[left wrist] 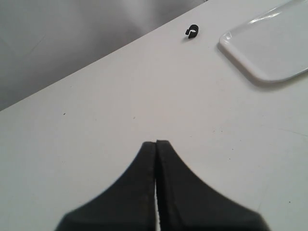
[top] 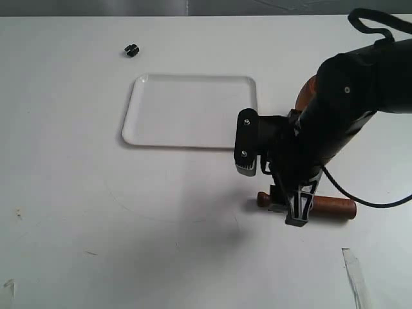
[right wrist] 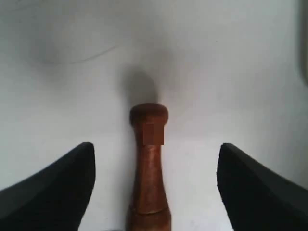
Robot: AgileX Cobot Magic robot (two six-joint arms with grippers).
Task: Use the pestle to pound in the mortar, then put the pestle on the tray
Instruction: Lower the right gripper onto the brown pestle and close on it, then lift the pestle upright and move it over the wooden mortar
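Note:
The dark reddish-brown pestle (top: 333, 207) lies flat on the white table, its knob pointing toward the left of the exterior view. My right gripper (top: 295, 207) hangs over its narrow handle, open, a finger on each side without touching. The right wrist view shows the pestle (right wrist: 150, 168) between the spread jaws of the right gripper (right wrist: 156, 147). Only a brown sliver of the mortar (top: 308, 92) shows behind the right arm; its inside is hidden. The white tray (top: 193, 111) lies empty, left of the arm. My left gripper (left wrist: 156, 143) is shut on nothing above bare table.
A small black clip (top: 131, 49) sits on the table beyond the tray's far left corner, and the same clip (left wrist: 192, 32) shows near the tray's corner (left wrist: 269, 53) in the left wrist view. A strip of clear tape (top: 355, 273) lies at the front right.

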